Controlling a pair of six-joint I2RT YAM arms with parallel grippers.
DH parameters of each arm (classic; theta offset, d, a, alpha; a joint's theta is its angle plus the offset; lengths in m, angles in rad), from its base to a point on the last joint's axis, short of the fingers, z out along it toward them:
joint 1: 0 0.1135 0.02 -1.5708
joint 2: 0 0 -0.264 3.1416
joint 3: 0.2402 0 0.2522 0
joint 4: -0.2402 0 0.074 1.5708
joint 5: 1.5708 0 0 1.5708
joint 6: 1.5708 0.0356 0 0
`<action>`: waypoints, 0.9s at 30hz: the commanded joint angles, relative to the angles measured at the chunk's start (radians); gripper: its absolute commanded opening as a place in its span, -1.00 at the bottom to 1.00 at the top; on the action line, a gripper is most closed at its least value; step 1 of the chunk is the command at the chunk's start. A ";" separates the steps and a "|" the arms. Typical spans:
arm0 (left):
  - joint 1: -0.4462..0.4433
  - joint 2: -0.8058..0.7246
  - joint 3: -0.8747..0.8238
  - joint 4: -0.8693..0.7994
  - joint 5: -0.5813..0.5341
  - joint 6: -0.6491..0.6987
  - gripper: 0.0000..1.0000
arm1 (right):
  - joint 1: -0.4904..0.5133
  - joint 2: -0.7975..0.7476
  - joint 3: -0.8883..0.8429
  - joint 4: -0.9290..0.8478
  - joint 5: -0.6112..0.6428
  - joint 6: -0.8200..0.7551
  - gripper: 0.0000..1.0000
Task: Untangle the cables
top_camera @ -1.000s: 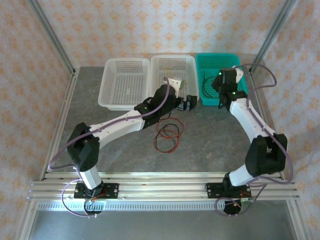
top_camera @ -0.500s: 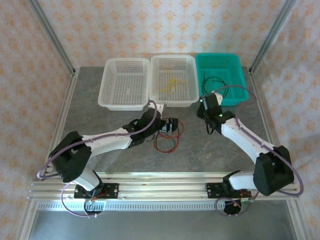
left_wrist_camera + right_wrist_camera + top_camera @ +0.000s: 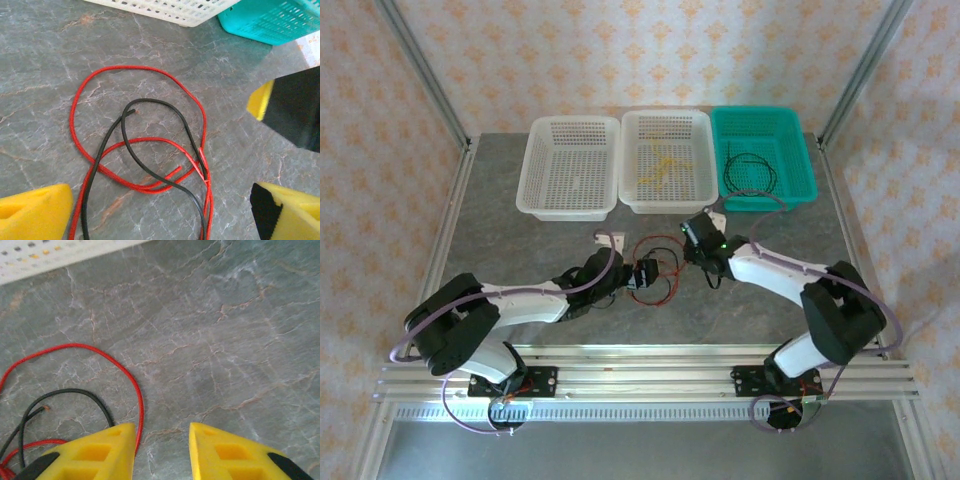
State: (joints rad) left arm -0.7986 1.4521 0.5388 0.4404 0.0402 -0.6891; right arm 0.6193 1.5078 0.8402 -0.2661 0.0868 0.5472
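Note:
A tangle of red cable [image 3: 137,147] and black cable [image 3: 150,170] lies on the grey table [image 3: 770,300] in front of the baskets, with the red cable [image 3: 658,250] between the two grippers. My left gripper [image 3: 160,200] hangs open just above the tangle, its yellow fingers [image 3: 32,210] wide on either side. My right gripper [image 3: 161,432] is open at the tangle's right edge; the red loop [image 3: 135,390] runs beside its left finger [image 3: 95,455] and bare table lies in the gap. In the top view the left gripper [image 3: 645,275] and right gripper [image 3: 695,235] nearly face each other.
Three baskets line the back: an empty white one [image 3: 570,165], a white one [image 3: 700,150] holding a yellow cable [image 3: 660,165], and a teal one [image 3: 800,160] holding a black cable [image 3: 750,172]. The right gripper's dark body [image 3: 295,107] stands close to the tangle.
Both arms pulled back from the baskets and lowered to the red and black tangle. The right gripper left the teal basket and swung left and nearer.

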 commanded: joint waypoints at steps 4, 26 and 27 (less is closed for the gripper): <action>0.000 -0.058 -0.054 0.104 -0.048 -0.058 0.85 | 0.019 0.085 0.029 0.051 0.035 0.014 -0.31; 0.044 -0.075 -0.122 0.162 -0.036 -0.107 0.83 | 0.030 0.226 0.118 0.055 0.037 0.004 -0.41; 0.045 -0.075 -0.122 0.164 -0.036 -0.107 0.83 | 0.030 0.233 0.123 0.053 0.043 0.003 -0.41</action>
State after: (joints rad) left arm -0.7628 1.3975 0.4236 0.5667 0.0177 -0.7883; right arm 0.6411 1.7222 0.9340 -0.2142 0.0845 0.5499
